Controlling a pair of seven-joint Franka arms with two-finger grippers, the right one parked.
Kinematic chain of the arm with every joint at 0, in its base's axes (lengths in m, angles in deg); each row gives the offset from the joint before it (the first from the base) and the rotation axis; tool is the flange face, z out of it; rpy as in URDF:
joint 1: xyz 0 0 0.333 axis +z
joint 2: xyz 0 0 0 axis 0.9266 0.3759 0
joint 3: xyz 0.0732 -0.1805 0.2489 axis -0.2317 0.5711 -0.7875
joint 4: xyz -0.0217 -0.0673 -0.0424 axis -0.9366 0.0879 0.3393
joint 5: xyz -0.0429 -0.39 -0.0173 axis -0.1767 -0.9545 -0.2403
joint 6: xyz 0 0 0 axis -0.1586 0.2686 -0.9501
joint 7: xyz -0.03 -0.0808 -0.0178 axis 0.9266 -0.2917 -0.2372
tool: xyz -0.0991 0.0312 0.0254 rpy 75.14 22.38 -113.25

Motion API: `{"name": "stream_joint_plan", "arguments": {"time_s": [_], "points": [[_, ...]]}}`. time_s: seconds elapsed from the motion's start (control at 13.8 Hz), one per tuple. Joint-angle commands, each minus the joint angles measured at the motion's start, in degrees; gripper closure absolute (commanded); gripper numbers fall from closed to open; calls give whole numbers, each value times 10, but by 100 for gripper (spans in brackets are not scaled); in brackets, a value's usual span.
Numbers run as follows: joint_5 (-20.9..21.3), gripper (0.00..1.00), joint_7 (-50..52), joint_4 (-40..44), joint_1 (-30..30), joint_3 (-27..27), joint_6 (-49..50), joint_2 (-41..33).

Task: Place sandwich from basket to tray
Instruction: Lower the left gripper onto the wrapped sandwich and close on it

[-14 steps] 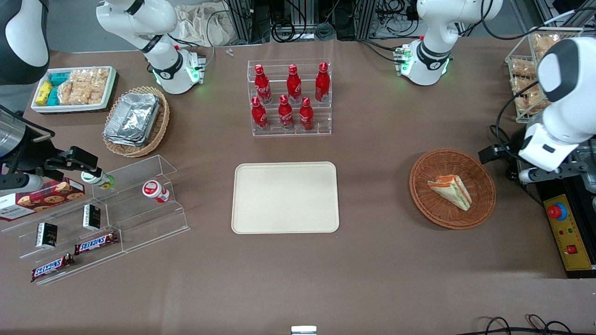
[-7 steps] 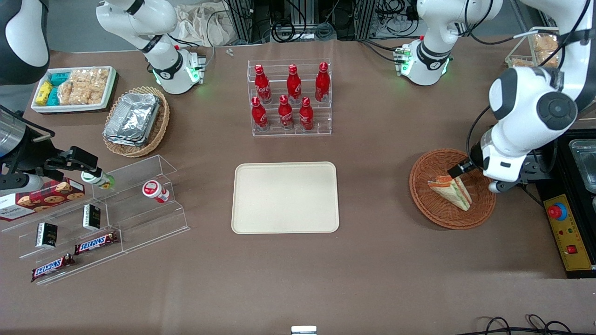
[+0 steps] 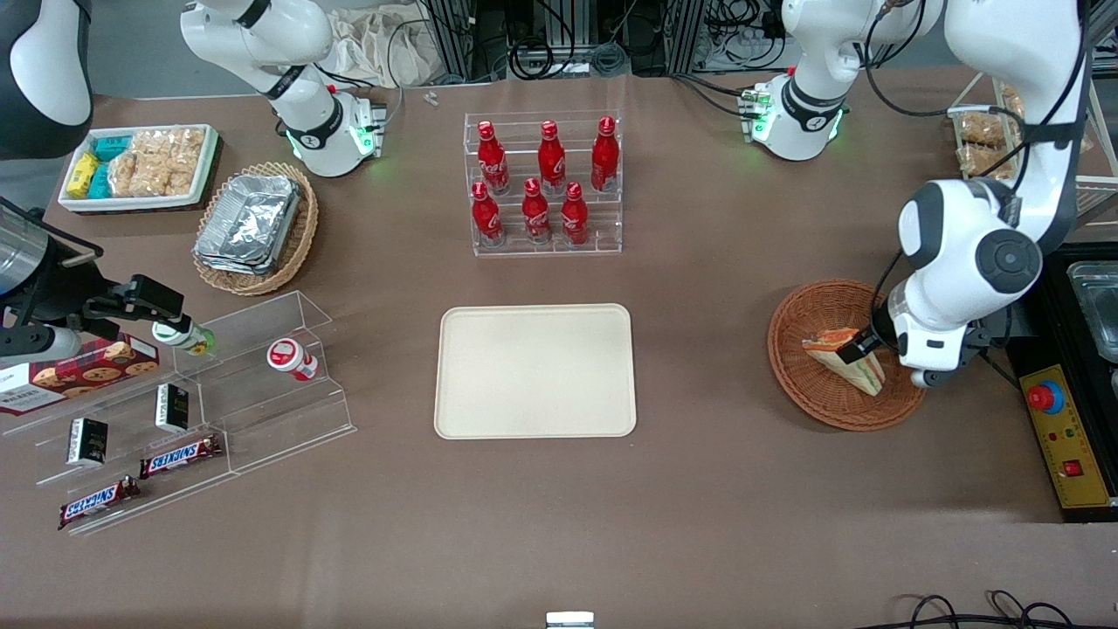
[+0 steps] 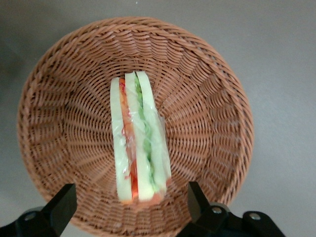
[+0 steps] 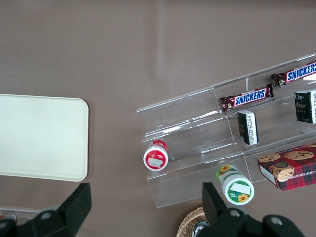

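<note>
Front view: swung in within the last second, gripper [image 3: 860,349] still well above the sandwich [image 3: 845,360] in the basket [image 3: 812,397], coming down; tray [image 3: 534,370] bare. Left wrist view: jaws wide, above the sandwich [image 4: 138,143], nothing gripped; closing due next.

I see even, fairly bright overhead light with no harsh glare. My gripper [image 3: 860,349] hangs open above the basket [image 4: 207,94], whose weave and sandwich [image 4: 138,143] below it look crisp. Soft shadow falls under the arm; its fingertips [image 4: 61,202] are slightly blurred.
</note>
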Motion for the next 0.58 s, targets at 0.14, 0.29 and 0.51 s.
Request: {"name": "stream_joint_plan", "arguments": {"time_s": [0.14, 0.29, 0.51], "points": [[-7, 0, 24, -8, 1, -10, -53, 40], [-7, 5, 24, -15, 1, -10, -60, 42], [-5, 54, 64, -13, 0, -10, -60, 41]]}}
